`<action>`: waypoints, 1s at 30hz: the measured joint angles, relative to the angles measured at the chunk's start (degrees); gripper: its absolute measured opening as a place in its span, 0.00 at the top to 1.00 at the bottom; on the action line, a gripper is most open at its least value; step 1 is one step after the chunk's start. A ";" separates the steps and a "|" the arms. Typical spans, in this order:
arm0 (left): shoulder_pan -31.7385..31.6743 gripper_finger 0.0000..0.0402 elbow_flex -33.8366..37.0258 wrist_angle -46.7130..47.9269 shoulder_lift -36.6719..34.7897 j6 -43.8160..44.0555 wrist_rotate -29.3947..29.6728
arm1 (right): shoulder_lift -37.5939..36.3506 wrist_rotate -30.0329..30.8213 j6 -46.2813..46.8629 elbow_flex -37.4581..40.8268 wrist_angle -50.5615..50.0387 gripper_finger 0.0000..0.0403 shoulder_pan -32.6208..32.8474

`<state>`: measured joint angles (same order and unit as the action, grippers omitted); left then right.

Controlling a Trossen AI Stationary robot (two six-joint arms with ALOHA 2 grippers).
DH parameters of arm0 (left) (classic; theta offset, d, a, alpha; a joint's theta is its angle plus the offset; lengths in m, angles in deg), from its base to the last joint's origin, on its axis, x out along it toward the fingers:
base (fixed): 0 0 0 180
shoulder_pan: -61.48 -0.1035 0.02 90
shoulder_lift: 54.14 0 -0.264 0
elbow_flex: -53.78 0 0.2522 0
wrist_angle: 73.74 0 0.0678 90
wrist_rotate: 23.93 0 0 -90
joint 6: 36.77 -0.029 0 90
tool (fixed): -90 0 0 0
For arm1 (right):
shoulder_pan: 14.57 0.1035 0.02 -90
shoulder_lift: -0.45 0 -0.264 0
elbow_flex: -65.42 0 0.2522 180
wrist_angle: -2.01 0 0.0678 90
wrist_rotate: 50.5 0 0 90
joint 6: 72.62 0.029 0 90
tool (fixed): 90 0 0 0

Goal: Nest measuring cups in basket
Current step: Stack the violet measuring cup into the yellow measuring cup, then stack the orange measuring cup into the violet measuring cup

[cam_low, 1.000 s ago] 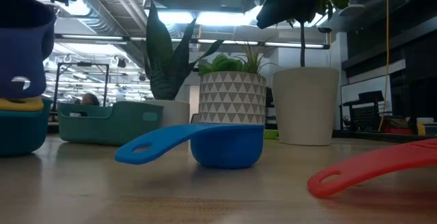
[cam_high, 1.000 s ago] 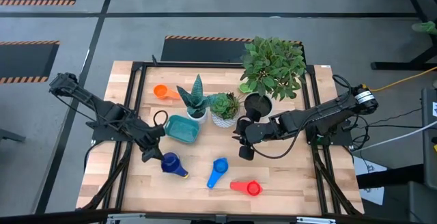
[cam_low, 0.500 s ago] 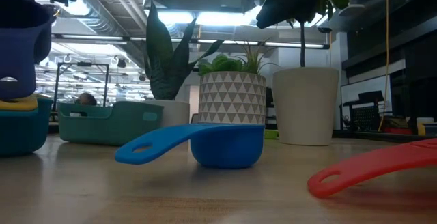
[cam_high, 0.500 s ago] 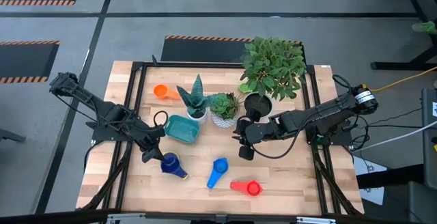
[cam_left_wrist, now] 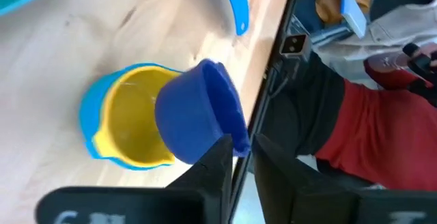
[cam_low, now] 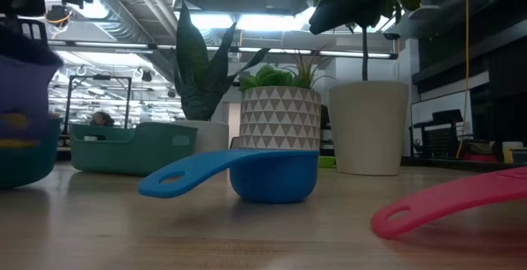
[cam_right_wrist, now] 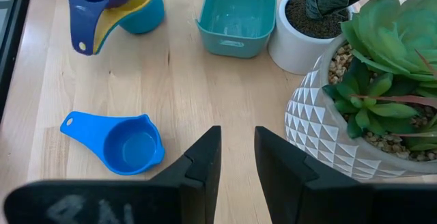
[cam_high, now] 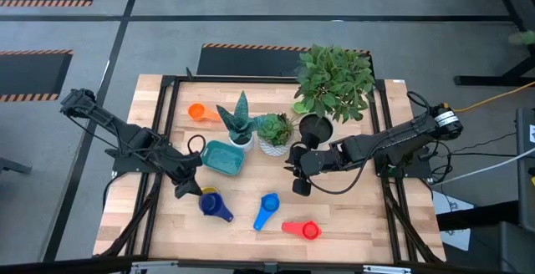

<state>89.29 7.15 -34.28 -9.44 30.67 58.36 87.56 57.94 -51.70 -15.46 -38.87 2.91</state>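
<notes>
A navy cup point(cam_left_wrist: 194, 118) sits tilted in a yellow cup point(cam_left_wrist: 133, 115), which is nested in a light blue cup point(cam_left_wrist: 89, 118). This stack stands on the table at the near left point(cam_high: 212, 203), near the teal basket point(cam_high: 223, 157). My left gripper point(cam_high: 184, 187) is letting go of the navy cup. A blue cup point(cam_high: 266, 209) and a red cup point(cam_high: 303, 229) lie on the table toward the near edge. An orange cup point(cam_high: 196, 112) lies at the far left. My right gripper point(cam_high: 299, 182) hangs open and empty mid-table, right of the blue cup. My left gripper has the navy cup's rim point(cam_left_wrist: 237, 142) between its two fingertips, one finger on the outer wall and one on the mouth side. The fingers come from the table's left. The cup is tipped, its bottom in the yellow cup and its handle point(cam_right_wrist: 83, 45) over the yellow handle.
A snake plant point(cam_high: 238, 124), a succulent in a patterned pot point(cam_high: 273, 134) and a large leafy plant point(cam_high: 334, 82) stand behind the basket and the cups. A person in a red sleeve point(cam_left_wrist: 382, 135) is beyond the table's near edge. Bare wood lies between the stack and the blue cup.
My left gripper has brought the navy cup down onto the yellow cup of the stack. The cup has only just sunk lower and has tipped over from upright. The low view shows it blurred with motion now. The right arm has kept still.
</notes>
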 joint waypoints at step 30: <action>-0.04 0.75 0.00 4.30 0.00 -0.04 14.94 | 0.00 0.00 -0.14 0.00 0.00 0.77 0.00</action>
<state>89.25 7.15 -29.97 -9.44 30.63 73.29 87.56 57.94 -51.84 -15.46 -38.87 2.91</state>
